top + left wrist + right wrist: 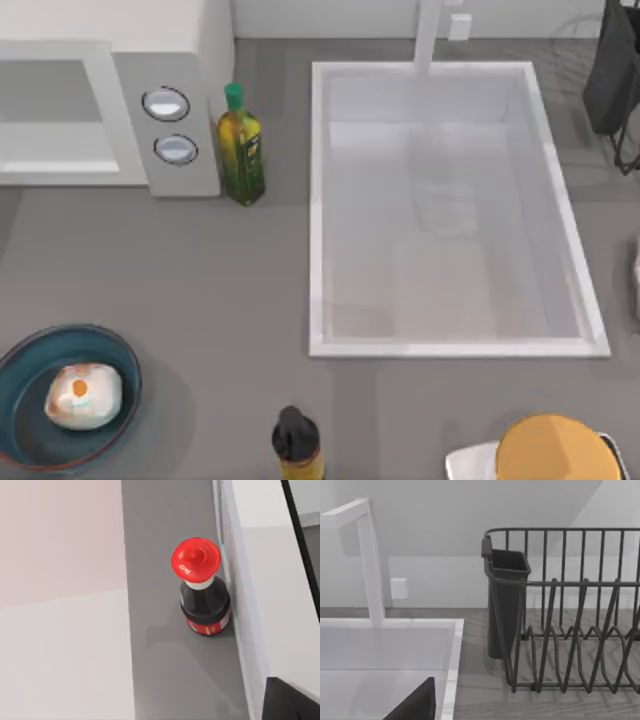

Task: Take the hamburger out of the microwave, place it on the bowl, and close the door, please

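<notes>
The hamburger [82, 395], a small whitish lump with orange patches, lies inside the teal bowl [122, 352] at the table's front left. The white microwave [200, 60] stands at the back left, with two round dials on its grey panel [170, 130]. Its white-framed opening sits set back from that panel with the inside showing, so the door is still open. A dark piece of my left gripper [290, 702] shows at the edge of the left wrist view. A similar dark piece of my right gripper [415, 705] shows in the right wrist view, over the sink's corner.
A green-capped oil bottle [240, 150] stands beside the microwave. The white sink [320, 200] with its faucet [370, 565] takes up the middle right. A black-capped bottle [297, 440] and an orange dome [558, 450] stand at the front. A red-capped dark bottle [202, 595] and a dark dish rack [570, 610] also show.
</notes>
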{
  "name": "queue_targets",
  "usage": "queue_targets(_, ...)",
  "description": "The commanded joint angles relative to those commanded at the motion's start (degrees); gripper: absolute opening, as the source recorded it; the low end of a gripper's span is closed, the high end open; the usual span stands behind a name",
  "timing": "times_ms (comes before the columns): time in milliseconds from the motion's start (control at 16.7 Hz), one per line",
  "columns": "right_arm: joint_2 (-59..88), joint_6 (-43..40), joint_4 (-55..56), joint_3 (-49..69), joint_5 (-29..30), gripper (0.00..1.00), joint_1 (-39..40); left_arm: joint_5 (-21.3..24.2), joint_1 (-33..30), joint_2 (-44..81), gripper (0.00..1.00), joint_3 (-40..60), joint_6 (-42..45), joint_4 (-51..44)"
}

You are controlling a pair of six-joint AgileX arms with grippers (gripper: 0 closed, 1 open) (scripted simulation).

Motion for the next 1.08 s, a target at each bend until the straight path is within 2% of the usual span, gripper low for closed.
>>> queue_targets(240,0.0,0.0,0.0,0.0,0.0,1.0,0.0,8.7,12.1,13.8,0.0,10.5,5.8,-5.8)
queue_targets(420,0.0,0.0,0.0,0.0,0.0,1.0,0.0,12.0,16.9,19.3,0.0,14.8,8.0,-8.3)
queue_targets(840,0.0,0.0,0.0,0.0,0.0,1.0,0.0,12.3,17.3,19.9,0.0,15.0,8.3,-8.2)
queue_targets(1080,0.0,0.0,0.0,0.0,0.0,1.0,0.0,12.4,17.4,22.1,0.0,10.3,8.4,-1.7)
